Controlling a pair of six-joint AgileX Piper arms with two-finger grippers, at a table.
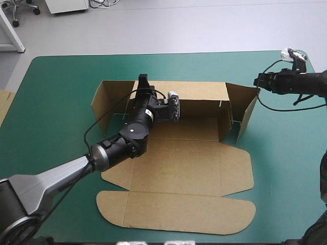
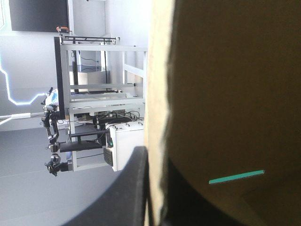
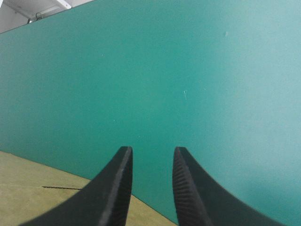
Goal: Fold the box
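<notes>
The brown box (image 1: 179,173) lies in the middle of the table (image 1: 61,102) with its far wall (image 1: 199,92) raised, the left gripper (image 1: 143,81) pinching that wall's top edge and the right gripper (image 3: 151,157) spread empty beside the right flap (image 1: 248,115), so I think a hard pull may drag the unheld sheet.

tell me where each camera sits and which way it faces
High view: above and behind the robot, looking forward and down at the teal-green cover and the box; both arms show, the left gripper on the raised far wall, the right gripper near the right flap.
Left wrist view: on the left wrist, looking along the left gripper, shut on the box.
Right wrist view: on the right wrist, looking down past the open right gripper at the cover.
Shared: the box appears in all three.
</notes>
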